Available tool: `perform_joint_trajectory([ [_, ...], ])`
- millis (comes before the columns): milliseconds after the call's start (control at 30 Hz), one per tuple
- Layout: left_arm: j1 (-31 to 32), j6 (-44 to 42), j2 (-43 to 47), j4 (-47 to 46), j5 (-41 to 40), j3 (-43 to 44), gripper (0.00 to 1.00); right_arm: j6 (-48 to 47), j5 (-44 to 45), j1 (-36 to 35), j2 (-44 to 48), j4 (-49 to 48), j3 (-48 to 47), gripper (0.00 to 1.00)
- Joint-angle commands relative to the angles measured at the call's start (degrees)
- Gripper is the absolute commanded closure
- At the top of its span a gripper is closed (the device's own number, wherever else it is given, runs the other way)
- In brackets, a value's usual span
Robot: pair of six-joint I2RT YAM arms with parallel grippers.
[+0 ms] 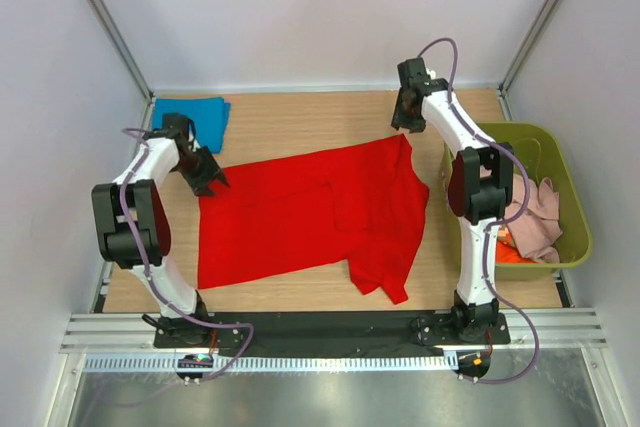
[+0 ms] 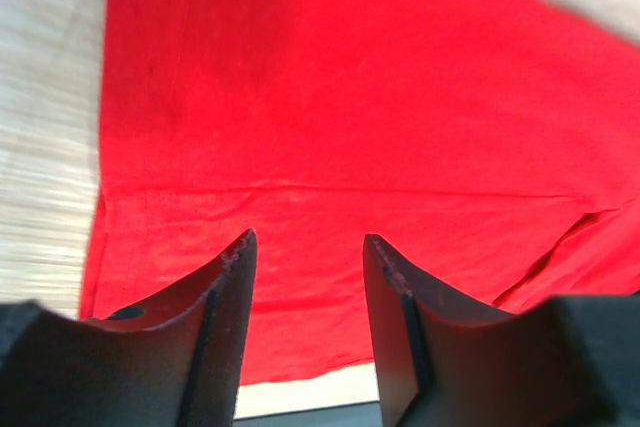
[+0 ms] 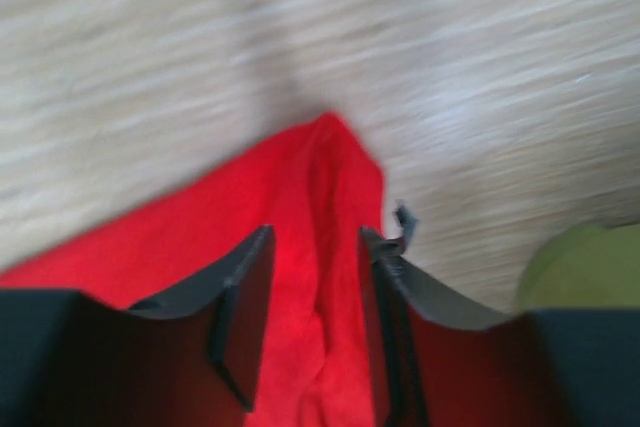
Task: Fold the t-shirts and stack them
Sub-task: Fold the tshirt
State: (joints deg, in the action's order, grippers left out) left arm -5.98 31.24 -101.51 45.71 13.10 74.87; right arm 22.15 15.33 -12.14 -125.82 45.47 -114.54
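Observation:
A bright red t-shirt [image 1: 310, 212] lies spread on the wooden table, with one side bunched at the near right. My left gripper [image 1: 207, 175] is open over the shirt's far left corner; in the left wrist view its jaws [image 2: 305, 242] stand apart above flat red cloth [image 2: 350, 97]. My right gripper [image 1: 405, 119] is open at the shirt's far right corner; in the right wrist view [image 3: 315, 232] a ridge of red cloth [image 3: 320, 177] runs between the fingers. A folded blue t-shirt [image 1: 190, 117] lies at the far left. Pale pink [image 1: 540, 212] and orange [image 1: 512, 252] shirts sit in the bin.
An olive-green plastic bin [image 1: 575, 197] stands at the right edge, close to my right arm; its rim shows in the right wrist view [image 3: 590, 267]. White walls and frame posts enclose the table. A black rail [image 1: 320, 327] runs along the near edge.

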Motion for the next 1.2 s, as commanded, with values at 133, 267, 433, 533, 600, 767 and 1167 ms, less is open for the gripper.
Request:
perform_joint_trajectory([
  [133,0.53,2.50,-3.15,-2.47,1.32,-3.68,0.57,2.37,-13.48,-1.66,3.57,-0.47,7.22,0.67],
  [267,0.62,2.77,-7.28,-1.77,-2.19,-2.63,0.60,2.64,-10.43,-2.53,1.02,-0.91,8.72,0.68],
  [433,0.44,1.63,-12.21,-1.51,-5.19,1.40,0.59,2.19,-5.32,-3.06,-3.19,-4.60,9.08,0.68],
  [533,-0.52,1.19,-15.37,-1.24,-5.98,4.48,0.59,1.49,-3.65,-3.15,-6.53,-6.79,7.41,0.68],
  [600,-1.14,0.66,-17.74,-0.80,-6.68,6.16,0.59,0.97,-3.38,-3.06,-9.08,-6.72,4.08,0.68],
  [767,-2.55,-0.83,-21.70,1.31,-8.09,13.18,0.56,0.35,-3.73,-3.33,-16.55,-3.56,-6.56,0.68],
  [1167,-2.64,-2.86,-6.61,8.51,-11.43,16.55,0.42,0.18,1.00,-5.25,-11.74,13.74,-20.90,0.43],
])
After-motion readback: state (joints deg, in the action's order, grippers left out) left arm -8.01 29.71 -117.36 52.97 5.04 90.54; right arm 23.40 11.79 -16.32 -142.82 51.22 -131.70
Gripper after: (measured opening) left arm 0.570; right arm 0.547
